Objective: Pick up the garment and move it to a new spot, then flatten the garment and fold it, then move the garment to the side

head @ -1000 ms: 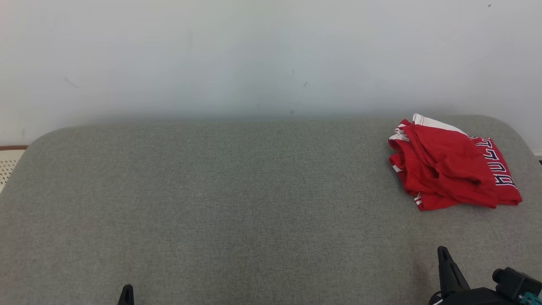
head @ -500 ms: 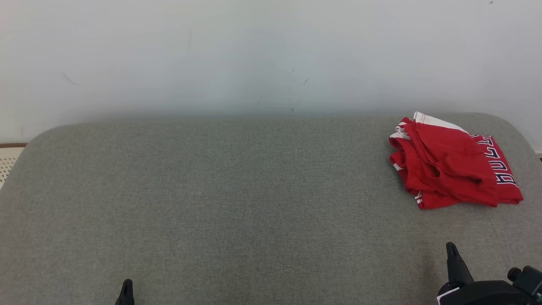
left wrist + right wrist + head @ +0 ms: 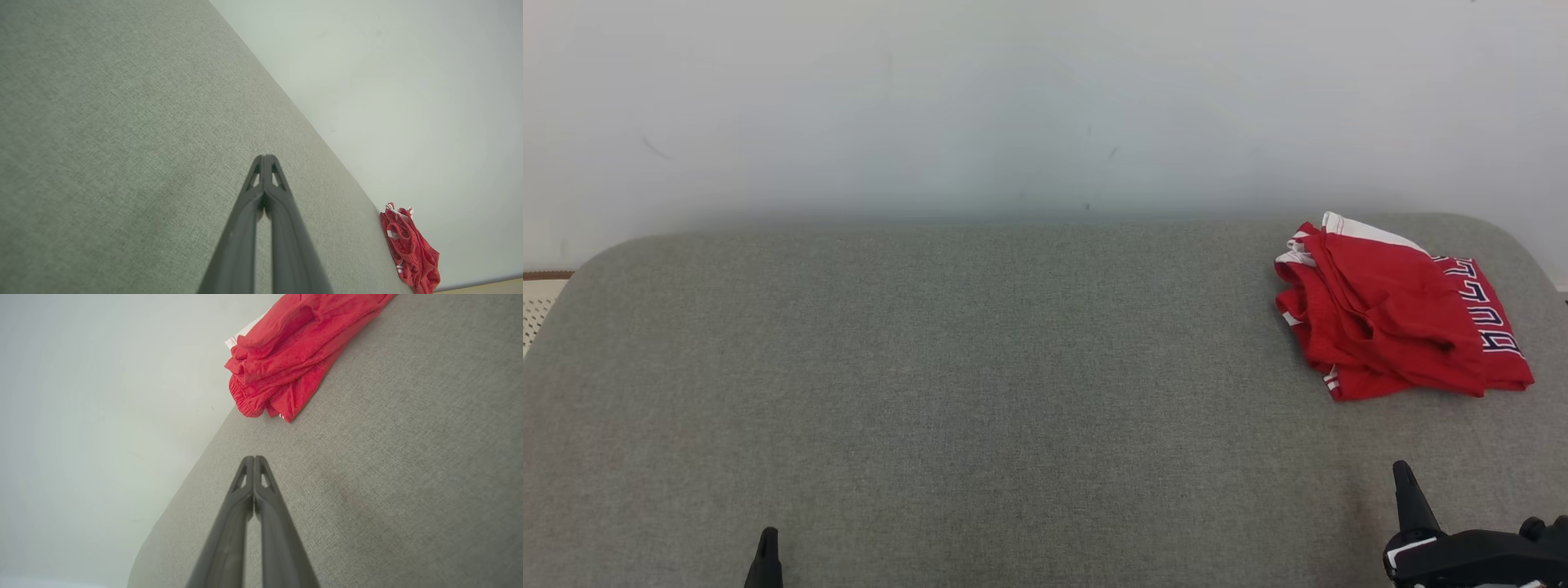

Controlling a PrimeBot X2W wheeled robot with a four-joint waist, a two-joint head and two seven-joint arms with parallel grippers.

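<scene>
The red garment is seen bunched in a loose fold, white trim and dark lettering along 1 edge, lying on the grey cushion ahead of the right gripper, far across from the left gripper. Both 2-finger grippers are pressed closed, empty.

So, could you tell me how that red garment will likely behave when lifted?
The red garment looks floppy: it lies in loose stacked folds, so it would probably sag and unfold. Pushed across the grey cushion, it would likely bunch rather than slide.
</scene>
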